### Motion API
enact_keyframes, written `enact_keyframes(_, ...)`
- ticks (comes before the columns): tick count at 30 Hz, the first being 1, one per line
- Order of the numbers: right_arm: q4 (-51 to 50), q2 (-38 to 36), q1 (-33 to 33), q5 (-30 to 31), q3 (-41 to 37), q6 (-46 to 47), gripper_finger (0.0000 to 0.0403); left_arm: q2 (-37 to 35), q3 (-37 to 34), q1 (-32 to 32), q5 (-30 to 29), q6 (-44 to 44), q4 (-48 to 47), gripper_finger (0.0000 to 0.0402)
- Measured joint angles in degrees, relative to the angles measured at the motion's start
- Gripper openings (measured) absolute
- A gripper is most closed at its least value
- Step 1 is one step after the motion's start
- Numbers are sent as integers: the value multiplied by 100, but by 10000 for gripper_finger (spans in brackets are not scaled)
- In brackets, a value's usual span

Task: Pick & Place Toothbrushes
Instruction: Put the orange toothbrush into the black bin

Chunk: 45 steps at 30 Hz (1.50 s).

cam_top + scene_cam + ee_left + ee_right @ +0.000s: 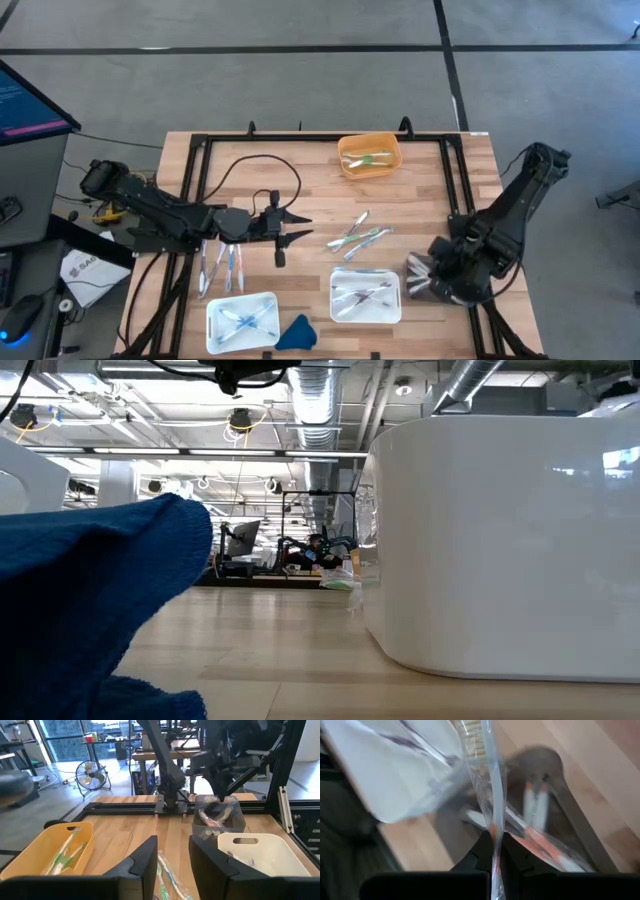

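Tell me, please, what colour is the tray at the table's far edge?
Orange-yellow tray; the high view shows it best.

A: Are any words showing anywhere?

B: Lines of writing are glowing on the blue screen [30, 100] at the upper left of the high view. A pink strip is running across it too. The letters are looking far too tiny to read.

A: Is anything else carrying letters?

B: Yes. A white sheet [85, 270] is lying at the lower left of the same view, beside the table. Some dark letters are sitting on it, but I am not making them out.

A: So nothing is reading clearly?

B: Nothing is reading clearly in any view.
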Motion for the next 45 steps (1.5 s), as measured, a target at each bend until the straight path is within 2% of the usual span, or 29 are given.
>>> enact_keyframes(9,-565,778,10,-805,0,171,5,2,0,-4,0,0,-6,104)
enact_keyframes(18,-436,961,6,-851,-6,1,5,2,-2,-4,2,0,-26,104)
enact_keyframes(28,107,959,-143,-994,-544,136,5,2,-2,-2,20,0,-49,104)
enact_keyframes(36,188,959,-268,-1008,-597,-152,5,2,-2,0,24,0,-57,104)
enact_keyframes(42,172,959,-263,-1010,-597,-171,27,2,-2,0,22,0,-66,104)
enact_keyframes(45,186,959,-263,-1010,-597,-171,26,2,-2,0,20,0,-68,104)
